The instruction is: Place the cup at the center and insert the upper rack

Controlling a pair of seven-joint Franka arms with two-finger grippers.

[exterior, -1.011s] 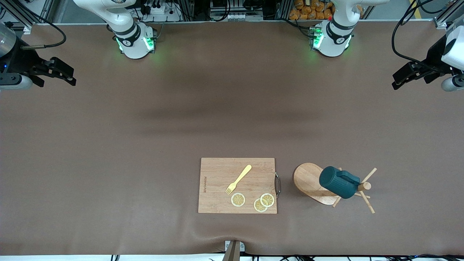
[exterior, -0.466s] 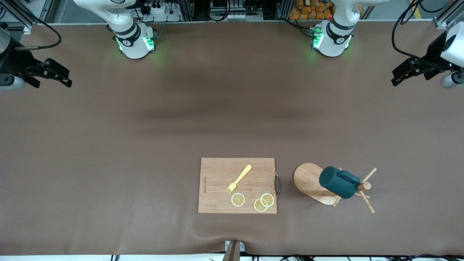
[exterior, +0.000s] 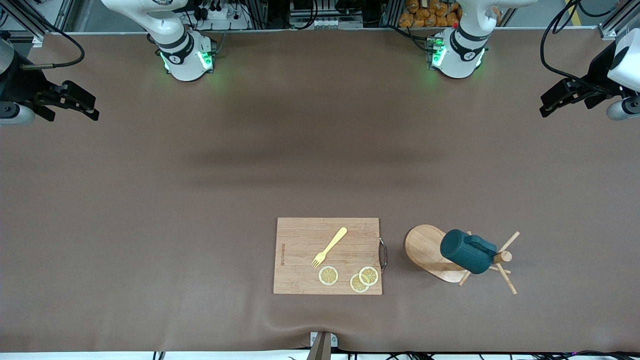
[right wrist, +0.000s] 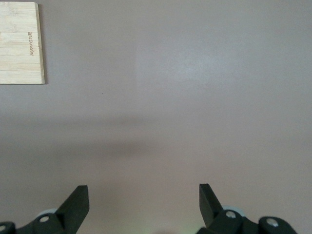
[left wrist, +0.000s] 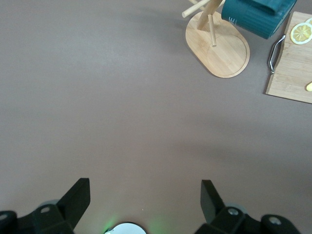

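Cup [exterior: 467, 257] hangs on a peg of our wooden rack [exterior: 430, 252], beside the cutting board [exterior: 300, 240]. Both left gripper [left wrist: 145, 207] and right gripper [right wrist: 144, 207] wait with jaws open over bare bench [exterior: 200, 200] ends.

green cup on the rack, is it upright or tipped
Tipped. The green cup hangs on its side from a peg of the wooden rack, its closed bottom angled toward the cutting board. Both arms wait.
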